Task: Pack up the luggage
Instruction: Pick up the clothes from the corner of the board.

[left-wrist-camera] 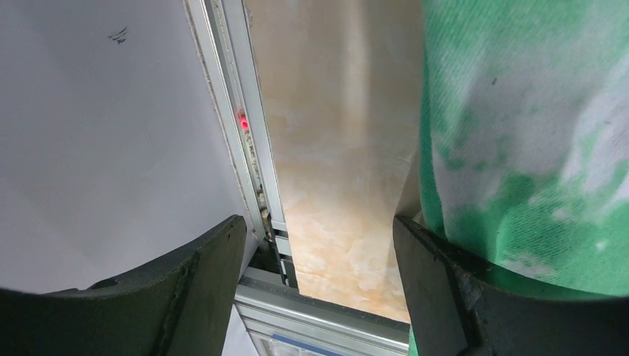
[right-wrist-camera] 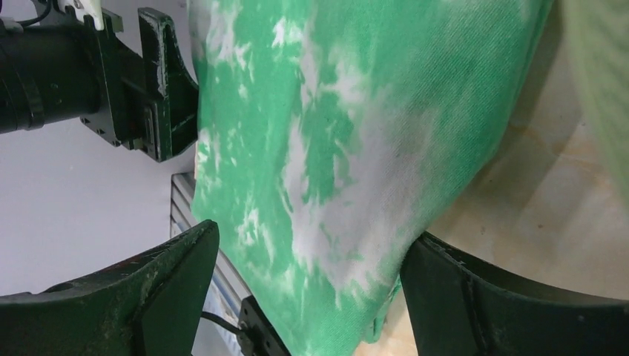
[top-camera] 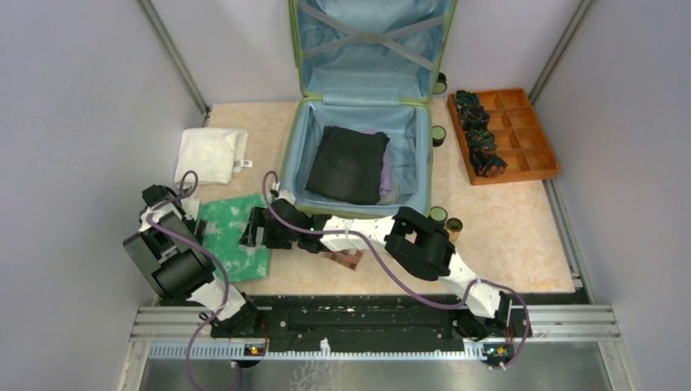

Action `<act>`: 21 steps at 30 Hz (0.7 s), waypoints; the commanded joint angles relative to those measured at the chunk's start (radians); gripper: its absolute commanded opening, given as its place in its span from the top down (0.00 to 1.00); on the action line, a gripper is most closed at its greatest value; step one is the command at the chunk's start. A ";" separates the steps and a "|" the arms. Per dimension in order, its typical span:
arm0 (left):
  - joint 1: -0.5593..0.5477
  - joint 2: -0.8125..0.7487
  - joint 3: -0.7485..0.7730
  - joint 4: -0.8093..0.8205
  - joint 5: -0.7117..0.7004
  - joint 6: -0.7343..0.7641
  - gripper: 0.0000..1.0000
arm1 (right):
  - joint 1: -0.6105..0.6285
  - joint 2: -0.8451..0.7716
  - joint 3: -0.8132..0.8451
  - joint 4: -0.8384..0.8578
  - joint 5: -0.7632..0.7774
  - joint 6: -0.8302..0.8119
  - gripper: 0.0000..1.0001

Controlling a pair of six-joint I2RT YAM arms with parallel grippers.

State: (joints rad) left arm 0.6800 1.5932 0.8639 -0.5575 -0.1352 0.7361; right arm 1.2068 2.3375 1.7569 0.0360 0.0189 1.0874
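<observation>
Left claw and right claw stand open at the green-and-white mottled fabric cloth. A shallow pinch may, I think, catch one layer and unfold it.

top external: high, looking down on whole table | both wrists: close-up | shared: green-white cloth

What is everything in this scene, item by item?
suitcase: one, light green with blue lining, lying open, far middle of table
folded garment: one, black, inside the suitcase
second garment: one, purple, showing beside the black one
folded cloth: one, white, far left
mottled cloth: one, green and white, near left
compartment tray: one, orange, right, with dark items in its left cells
left fingers: pair, black, open, beside the mottled cloth
right fingers: pair, black, open, either side of the mottled cloth
</observation>
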 commanded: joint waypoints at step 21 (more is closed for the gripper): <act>-0.001 0.105 -0.137 0.041 0.149 0.002 0.20 | 0.132 -0.112 -0.139 -0.135 0.402 -0.202 0.01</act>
State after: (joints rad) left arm 0.6750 1.5730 0.8406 -0.5354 -0.1349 0.7708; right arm 1.3315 2.2829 1.6951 -0.1364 0.4179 0.8646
